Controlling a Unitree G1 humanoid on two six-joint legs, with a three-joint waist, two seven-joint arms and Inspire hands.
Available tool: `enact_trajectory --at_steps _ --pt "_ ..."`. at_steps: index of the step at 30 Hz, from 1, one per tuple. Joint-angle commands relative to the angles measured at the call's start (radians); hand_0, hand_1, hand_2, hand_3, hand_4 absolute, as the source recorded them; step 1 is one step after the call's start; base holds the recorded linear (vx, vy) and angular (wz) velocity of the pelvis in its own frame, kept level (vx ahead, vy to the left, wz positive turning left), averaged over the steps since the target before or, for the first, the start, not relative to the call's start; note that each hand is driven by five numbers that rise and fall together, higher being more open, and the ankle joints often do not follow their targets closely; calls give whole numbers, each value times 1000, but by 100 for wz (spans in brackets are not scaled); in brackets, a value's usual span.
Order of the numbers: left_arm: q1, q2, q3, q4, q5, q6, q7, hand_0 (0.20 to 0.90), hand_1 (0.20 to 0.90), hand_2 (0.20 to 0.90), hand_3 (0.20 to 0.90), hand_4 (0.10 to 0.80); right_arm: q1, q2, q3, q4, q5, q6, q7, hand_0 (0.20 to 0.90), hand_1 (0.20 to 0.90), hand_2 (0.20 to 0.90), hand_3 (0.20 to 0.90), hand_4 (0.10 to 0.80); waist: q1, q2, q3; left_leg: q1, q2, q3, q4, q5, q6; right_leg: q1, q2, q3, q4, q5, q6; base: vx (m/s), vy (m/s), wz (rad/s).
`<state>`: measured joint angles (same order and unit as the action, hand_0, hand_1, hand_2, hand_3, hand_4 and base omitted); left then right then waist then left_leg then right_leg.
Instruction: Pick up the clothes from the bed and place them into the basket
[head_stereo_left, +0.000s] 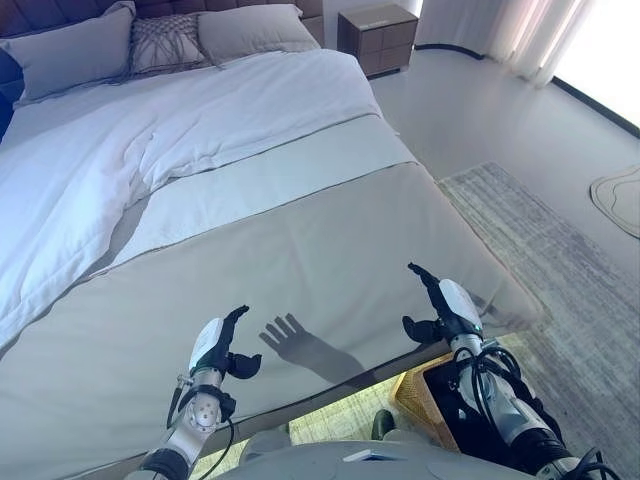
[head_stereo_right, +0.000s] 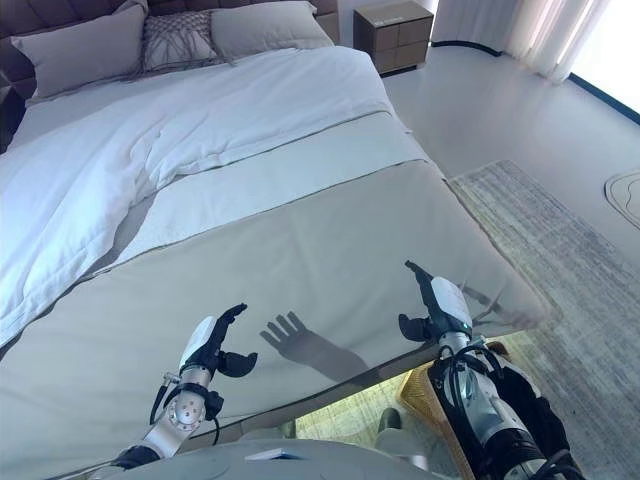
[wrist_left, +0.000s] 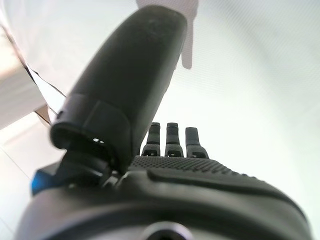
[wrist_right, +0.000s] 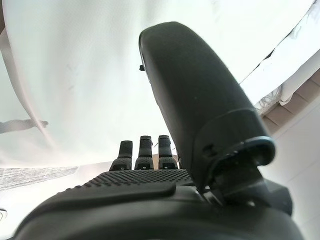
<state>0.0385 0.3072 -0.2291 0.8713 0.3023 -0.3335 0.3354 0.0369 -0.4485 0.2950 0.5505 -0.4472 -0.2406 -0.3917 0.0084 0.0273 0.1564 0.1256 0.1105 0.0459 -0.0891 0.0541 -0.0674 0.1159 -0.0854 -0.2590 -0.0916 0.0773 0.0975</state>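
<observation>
The bed has a grey cover over its near half and a white duvet further up. I see no loose clothes on it. My left hand is open over the near edge of the grey cover and holds nothing; it also shows in the left wrist view. My right hand is open over the bed's near right corner and holds nothing; it also shows in the right wrist view. A wicker basket with dark contents stands on the floor under my right forearm.
Grey pillows and a patterned cushion lie at the headboard. A brown nightstand stands past the bed's far right corner. A grey rug covers the floor to the right. Curtains hang at the far right.
</observation>
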Motion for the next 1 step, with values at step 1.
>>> enact_trajectory --at_steps 1 --pt "-53 58 49 -36 -80 -89 -30 900 900 900 900 800 -36 7 -10 -35 50 -31 -26 900 900 900 900 800 10 -32 -49 -17 -30 19 40 -72 7 0 -26 45 116 -127 1 0 0 0"
